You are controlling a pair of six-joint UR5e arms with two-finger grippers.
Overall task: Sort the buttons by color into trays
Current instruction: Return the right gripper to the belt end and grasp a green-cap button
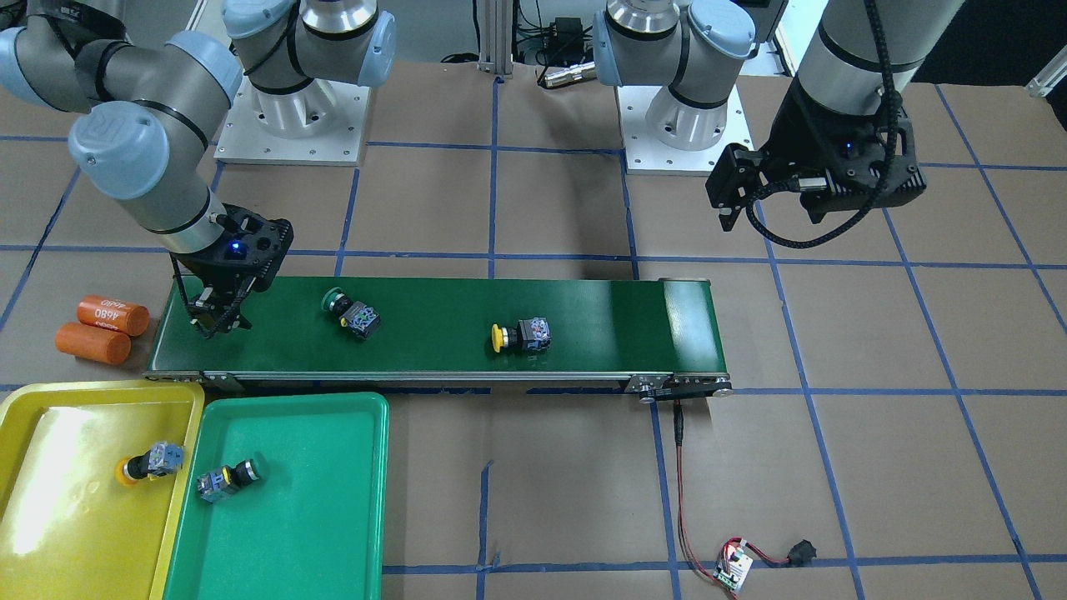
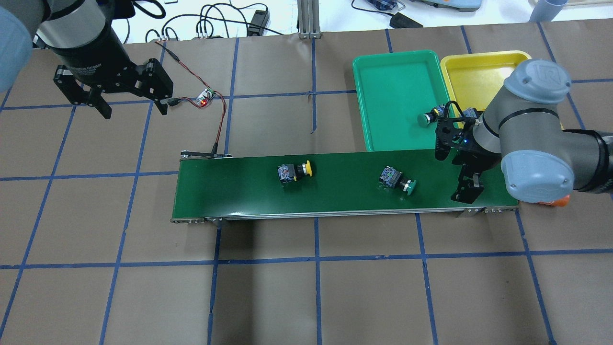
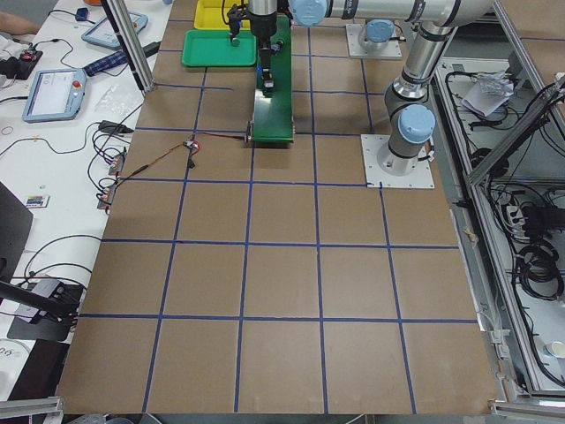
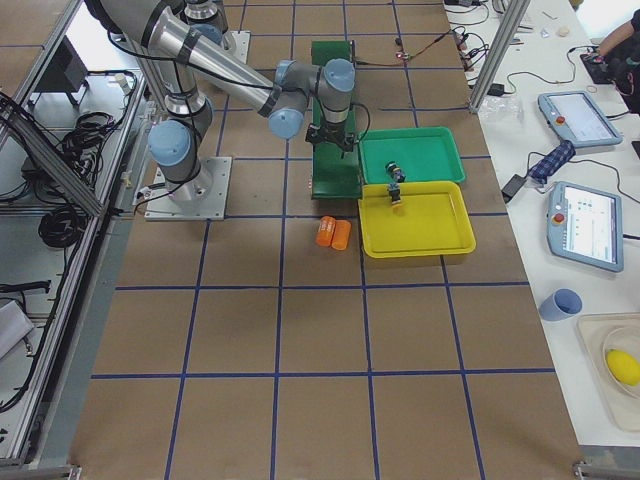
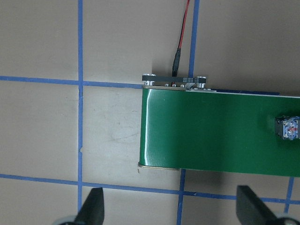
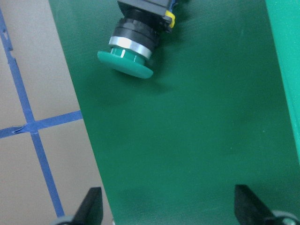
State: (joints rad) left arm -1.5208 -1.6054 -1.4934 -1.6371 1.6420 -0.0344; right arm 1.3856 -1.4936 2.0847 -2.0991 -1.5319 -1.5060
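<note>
A green button (image 1: 350,312) and a yellow button (image 1: 521,335) lie on their sides on the dark-green belt (image 1: 583,325). Another yellow button (image 1: 150,462) lies in the yellow tray (image 1: 58,500). Another green button (image 1: 227,479) lies in the green tray (image 1: 317,500). My right gripper (image 1: 218,323) is open and empty, low over the belt's end by the trays. In its wrist view (image 6: 169,208) the green button (image 6: 133,44) lies ahead of the fingers. My left gripper (image 2: 134,111) is open and empty, high beyond the belt's other end (image 5: 211,131).
Two orange cylinders (image 1: 104,329) lie beside the belt's end near the yellow tray. A small circuit board (image 2: 206,97) with red wires runs to the belt's far end. Brown table with a blue tape grid surrounds the belt.
</note>
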